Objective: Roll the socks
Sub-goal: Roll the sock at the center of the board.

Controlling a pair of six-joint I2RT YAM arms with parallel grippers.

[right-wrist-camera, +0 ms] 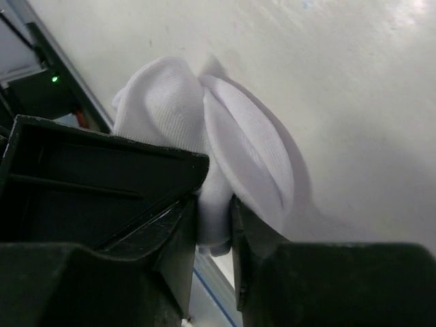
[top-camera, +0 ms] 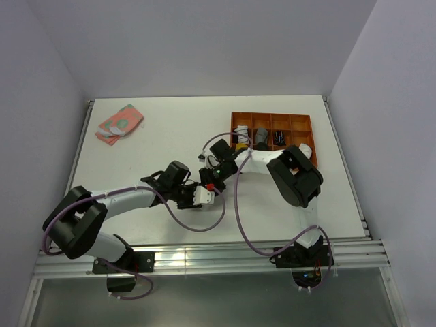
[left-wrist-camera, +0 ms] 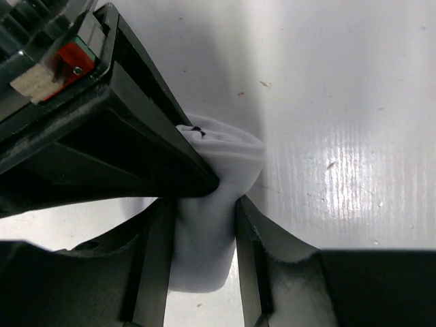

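Jaws both clamped on white sock (left-wrist-camera: pixel 228 157), mid-table; left gripper (left-wrist-camera: pixel 203 218) & right gripper (right-wrist-camera: pixel 214 228) pinch it from opposite sides, prob. so one anchors while other turns the roll; pink sock (top-camera: pixel 119 124) lies far left, well apart, prob. next

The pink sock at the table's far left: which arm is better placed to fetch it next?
Left, probably. The pink sock lies on the left arm's side. Both the left gripper and the right gripper are shut on the white sock, so it must release first.
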